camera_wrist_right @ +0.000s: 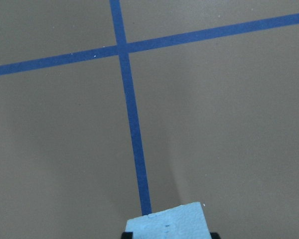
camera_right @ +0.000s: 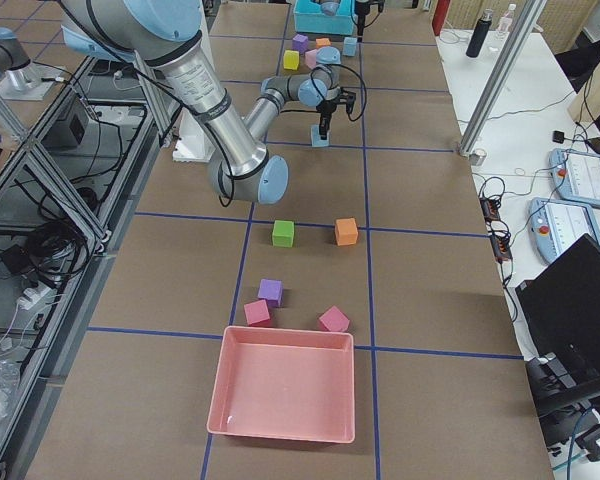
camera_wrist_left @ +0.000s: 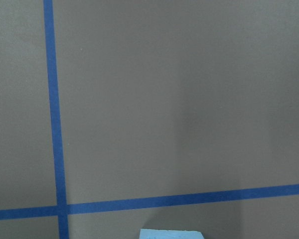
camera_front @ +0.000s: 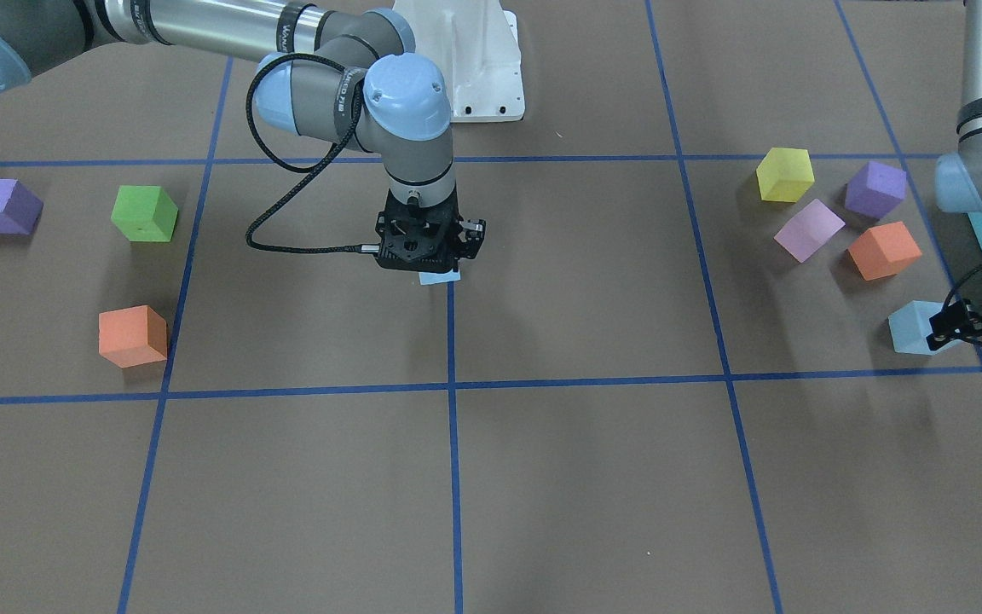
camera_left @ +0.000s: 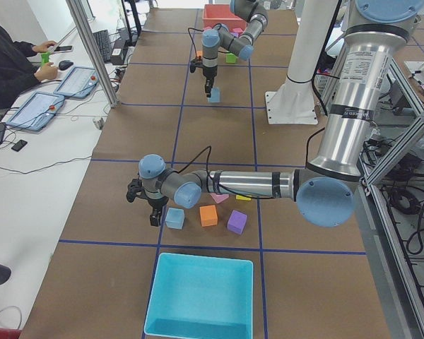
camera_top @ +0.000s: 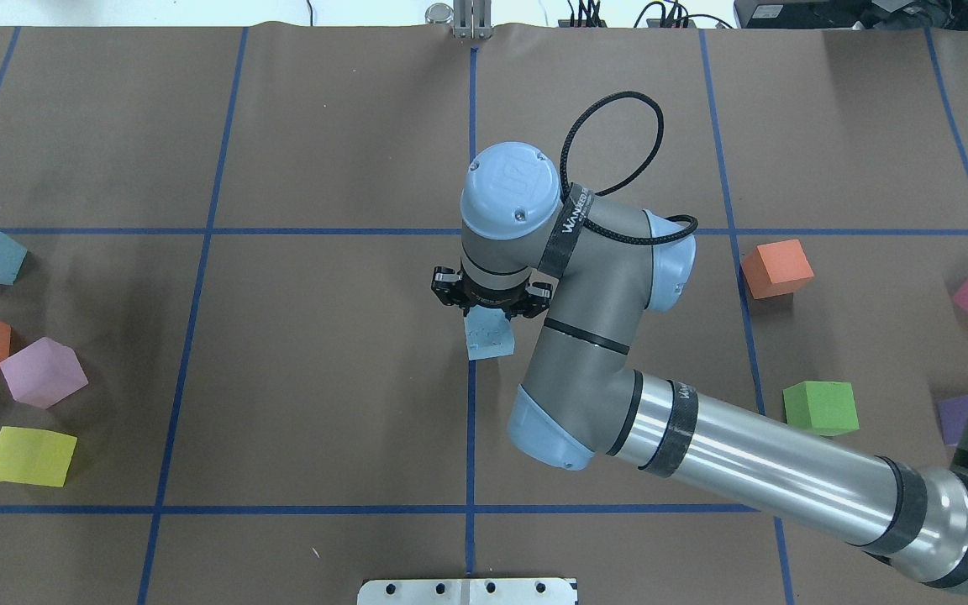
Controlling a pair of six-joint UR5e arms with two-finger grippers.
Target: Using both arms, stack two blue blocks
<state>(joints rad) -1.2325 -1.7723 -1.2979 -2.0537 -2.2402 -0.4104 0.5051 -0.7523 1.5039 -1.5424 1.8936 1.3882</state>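
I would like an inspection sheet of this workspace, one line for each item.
Surface: brown paper-covered table with a blue tape grid.
Job's things: pale blue foam cube at the centre, in the right claw; second pale blue foam cube beside the left claw.
Clutter: loose cubes both sides, among them a green foam cube and a yellow foam cube; turquoise tray and pink tray at the table's ends.
Grippers: right claw shut on the centre cube; left claw open and empty.
Cables: black braided cable loops from the right wrist.
Surroundings: seated operator at a side desk.
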